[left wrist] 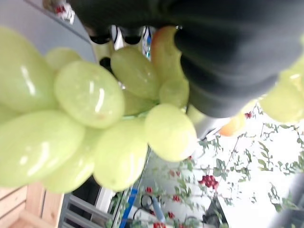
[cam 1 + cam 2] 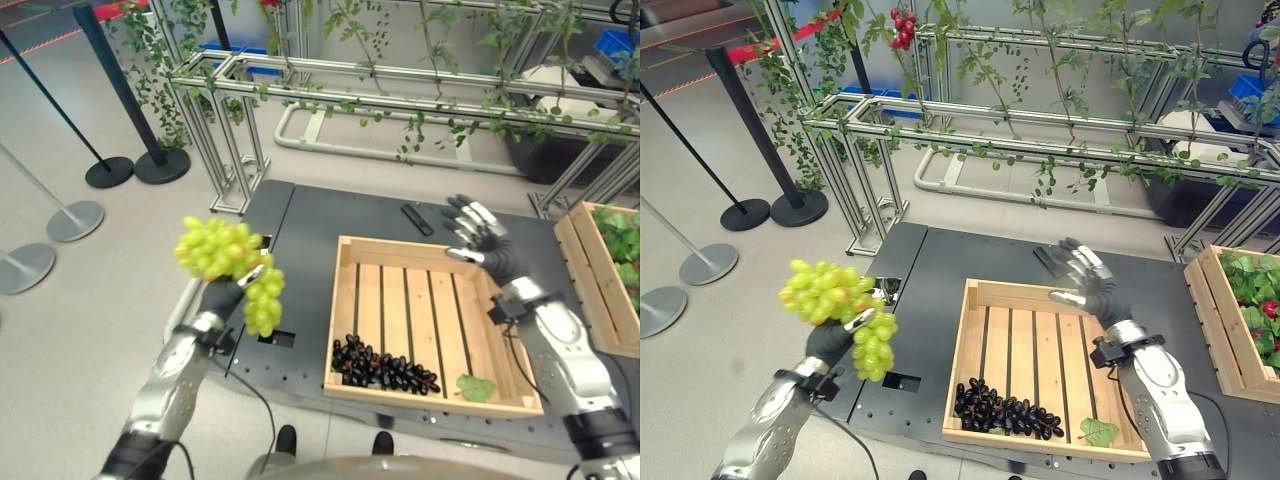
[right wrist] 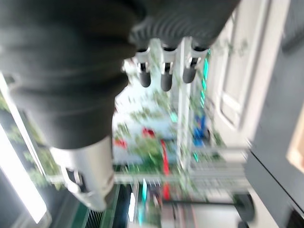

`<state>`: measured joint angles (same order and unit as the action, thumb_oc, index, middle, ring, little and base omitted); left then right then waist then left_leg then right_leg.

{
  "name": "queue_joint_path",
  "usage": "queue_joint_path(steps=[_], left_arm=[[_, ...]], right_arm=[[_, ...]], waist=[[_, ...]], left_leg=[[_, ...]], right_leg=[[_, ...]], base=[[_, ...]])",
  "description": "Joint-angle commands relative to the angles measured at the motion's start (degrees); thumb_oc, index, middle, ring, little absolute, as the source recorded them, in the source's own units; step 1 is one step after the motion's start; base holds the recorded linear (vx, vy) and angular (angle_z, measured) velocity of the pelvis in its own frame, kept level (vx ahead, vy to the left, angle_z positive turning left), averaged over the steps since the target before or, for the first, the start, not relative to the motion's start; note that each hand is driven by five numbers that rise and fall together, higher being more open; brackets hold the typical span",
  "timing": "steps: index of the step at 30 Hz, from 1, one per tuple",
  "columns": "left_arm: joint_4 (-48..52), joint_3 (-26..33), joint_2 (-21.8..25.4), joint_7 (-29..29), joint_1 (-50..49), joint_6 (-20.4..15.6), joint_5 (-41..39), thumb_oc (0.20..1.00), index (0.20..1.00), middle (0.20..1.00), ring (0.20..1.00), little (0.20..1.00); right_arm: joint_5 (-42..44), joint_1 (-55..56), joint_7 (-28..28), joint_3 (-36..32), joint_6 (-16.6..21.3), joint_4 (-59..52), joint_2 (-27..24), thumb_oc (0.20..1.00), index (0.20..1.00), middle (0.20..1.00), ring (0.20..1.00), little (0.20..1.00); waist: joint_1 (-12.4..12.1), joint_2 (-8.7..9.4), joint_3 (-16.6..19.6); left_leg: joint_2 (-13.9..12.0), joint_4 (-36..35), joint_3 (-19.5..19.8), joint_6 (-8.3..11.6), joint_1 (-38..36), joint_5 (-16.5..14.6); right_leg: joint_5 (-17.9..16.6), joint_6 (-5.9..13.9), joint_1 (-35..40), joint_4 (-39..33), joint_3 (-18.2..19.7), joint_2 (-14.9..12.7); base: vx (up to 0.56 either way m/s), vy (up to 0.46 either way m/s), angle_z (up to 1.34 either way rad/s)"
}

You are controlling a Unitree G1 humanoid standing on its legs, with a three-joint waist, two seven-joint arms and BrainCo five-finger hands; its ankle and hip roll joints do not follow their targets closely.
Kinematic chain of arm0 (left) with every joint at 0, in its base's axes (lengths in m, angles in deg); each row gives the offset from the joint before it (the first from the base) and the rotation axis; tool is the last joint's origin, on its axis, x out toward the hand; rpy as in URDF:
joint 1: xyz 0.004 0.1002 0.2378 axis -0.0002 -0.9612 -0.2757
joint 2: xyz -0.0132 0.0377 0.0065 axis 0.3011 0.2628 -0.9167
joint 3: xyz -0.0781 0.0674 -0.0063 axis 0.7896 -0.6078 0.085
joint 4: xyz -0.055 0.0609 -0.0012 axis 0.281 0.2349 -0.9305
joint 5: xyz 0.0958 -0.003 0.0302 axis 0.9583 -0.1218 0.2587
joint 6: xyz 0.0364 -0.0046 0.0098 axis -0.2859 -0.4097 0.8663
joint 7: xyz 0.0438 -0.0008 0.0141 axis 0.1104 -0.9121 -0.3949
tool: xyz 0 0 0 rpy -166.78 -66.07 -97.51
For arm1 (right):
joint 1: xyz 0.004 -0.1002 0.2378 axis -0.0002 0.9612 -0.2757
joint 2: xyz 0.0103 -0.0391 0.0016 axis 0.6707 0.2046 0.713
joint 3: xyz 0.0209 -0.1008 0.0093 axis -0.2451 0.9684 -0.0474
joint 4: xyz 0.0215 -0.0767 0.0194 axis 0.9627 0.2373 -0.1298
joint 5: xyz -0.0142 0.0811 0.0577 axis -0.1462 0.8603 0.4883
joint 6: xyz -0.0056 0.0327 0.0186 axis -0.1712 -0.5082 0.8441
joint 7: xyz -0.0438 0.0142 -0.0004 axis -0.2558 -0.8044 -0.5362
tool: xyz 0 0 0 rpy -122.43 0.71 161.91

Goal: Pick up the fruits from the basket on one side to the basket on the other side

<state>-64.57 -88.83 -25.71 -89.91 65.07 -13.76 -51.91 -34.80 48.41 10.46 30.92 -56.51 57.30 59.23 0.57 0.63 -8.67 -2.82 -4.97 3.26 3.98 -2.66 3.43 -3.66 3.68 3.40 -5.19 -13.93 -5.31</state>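
Observation:
My left hand (image 2: 222, 298) is shut on a bunch of green grapes (image 2: 225, 265), held in the air over the left edge of the dark table (image 2: 310, 230). The same green grapes (image 1: 90, 123) hang close against the hand's dark cover in the left wrist view. A wooden crate (image 2: 345, 300) sits on the table in front of me, with a bunch of dark grapes (image 2: 385, 370) and a green leaf (image 2: 475, 387) at its near side. My right hand (image 2: 480, 238) is raised above the crate's far right corner, fingers (image 3: 164, 76) spread and straight, holding nothing.
A second wooden crate (image 2: 590, 275) with leaves and red fruit stands at the right. A black remote-like object (image 2: 417, 219) lies on the table behind the crate. A metal frame (image 2: 330, 85) draped with vines runs along the back. Stanchion posts (image 2: 110, 170) stand at the left.

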Motion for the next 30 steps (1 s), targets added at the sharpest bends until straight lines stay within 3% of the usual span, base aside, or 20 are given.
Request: queue_joint_path(steps=[1, 7, 17, 23, 25, 28, 29, 30], left_arm=[[2.9, 7.2, 0.4, 0.5, -0.1, -6.9, 2.5, 0.200, 0.200, 0.200, 0.200, 0.200], [1.8, 12.5, -1.7, 5.0, -1.8, -9.3, 7.6, 0.200, 0.200, 0.200, 0.200, 0.200], [0.7, 16.0, -5.1, 11.6, -0.9, -12.1, 12.7, 0.200, 0.200, 0.200, 0.200, 0.200], [1.2, 16.1, -4.6, 13.5, 0.5, -13.3, 15.2, 0.200, 0.200, 0.200, 0.200, 0.200], [1.3, 16.0, -4.4, 13.9, 1.2, -13.8, 15.6, 0.200, 0.200, 0.200, 0.200, 0.200], [0.7, 16.2, -3.8, 16.3, 2.6, -14.9, 16.8, 0.200, 0.200, 0.200, 0.200, 0.200], [0.6, 16.2, -3.4, 16.8, 2.7, -15.0, 17.3, 0.200, 0.200, 0.200, 0.200, 0.200], [0.5, 16.2, -2.9, 17.0, 3.0, -15.0, 17.5, 0.200, 0.200, 0.200, 0.200, 0.200]], right_arm=[[-1.0, 0.0, -3.9, -5.1, 5.8, 0.5, 2.3, 1.000, 1.000, 1.000, 1.000, 1.000], [-4.6, -0.1, -6.8, -6.1, 6.1, 3.6, 4.0, 1.000, 1.000, 1.000, 1.000, 1.000], [-10.8, 0.9, -9.3, -5.9, 5.9, 6.6, 4.3, 1.000, 1.000, 1.000, 1.000, 1.000], [-10.9, -0.8, -9.2, -4.9, 5.9, 6.8, 3.9, 1.000, 1.000, 1.000, 1.000, 1.000], [-11.7, -1.6, -9.3, -4.4, 5.9, 7.0, 3.4, 1.000, 1.000, 1.000, 1.000, 1.000], [-12.7, -4.3, -10.3, -2.4, 5.9, 7.4, 3.4, 1.000, 1.000, 1.000, 1.000, 1.000], [-12.5, -4.6, -10.4, -1.6, 5.9, 7.9, 3.6, 1.000, 1.000, 1.000, 1.000, 1.000], [-12.4, -4.5, -10.0, -1.4, 5.8, 7.7, 3.8, 1.000, 1.000, 1.000, 1.000, 1.000]], waist=[[-0.1, 2.31, 3.5], [-0.3, 2.38, 3.4], [-0.3, 2.57, 3.4], [-0.6, 2.81, 0.4], [-0.4, 2.95, -1.6], [-0.6, 2.98, -3.3], [-0.5, 2.67, -3.5], [-0.7, 2.29, -3.4]], left_leg=[[2.2, 3.8, -0.3, -2.09, 0.0, -5.8], [2.5, 4.3, -1.0, -2.42, 0.3, -6.2], [3.2, 4.9, -1.4, -2.92, 0.5, -6.9], [5.4, 13.4, -3.4, -3.89, 4.4, -10.4], [5.9, 15.5, -4.6, -4.35, 5.7, -11.2], [5.4, 14.8, -7.9, -4.62, 8.2, -10.2], [4.9, 14.6, -7.9, -4.73, 8.9, -9.5], [4.4, 14.6, -8.0, -4.94, 10.0, -8.6]], right_leg=[[3.5, 4.79, -0.8, 5.4, 1.8, -3.0], [3.2, 4.99, -1.3, 5.3, 2.6, -3.3], [3.1, 5.15, -1.7, 5.7, 3.4, -3.7], [2.4, 5.86, -4.9, 8.9, 6.4, -5.5], [0.5, 6.74, -7.1, 10.1, 8.1, -6.2], [-5.6, 9.47, -11.8, 8.5, 10.8, -7.3], [-5.9, 9.71, -12.8, 8.9, 12.2, -7.2], [-3.9, 9.07, -13.1, 10.6, 12.7, -6.3]], base=[[0.01, 0.031, -0.13], [-0.01, 0.037, -0.07], [-0.01, 0.019, -0.05], [-0.08, 0.083, -0.15], [-0.17, 0.149, -0.42], [-0.20, 0.107, -0.64], [-0.16, 0.052, -0.70], [-0.14, 0.049, -0.50]])
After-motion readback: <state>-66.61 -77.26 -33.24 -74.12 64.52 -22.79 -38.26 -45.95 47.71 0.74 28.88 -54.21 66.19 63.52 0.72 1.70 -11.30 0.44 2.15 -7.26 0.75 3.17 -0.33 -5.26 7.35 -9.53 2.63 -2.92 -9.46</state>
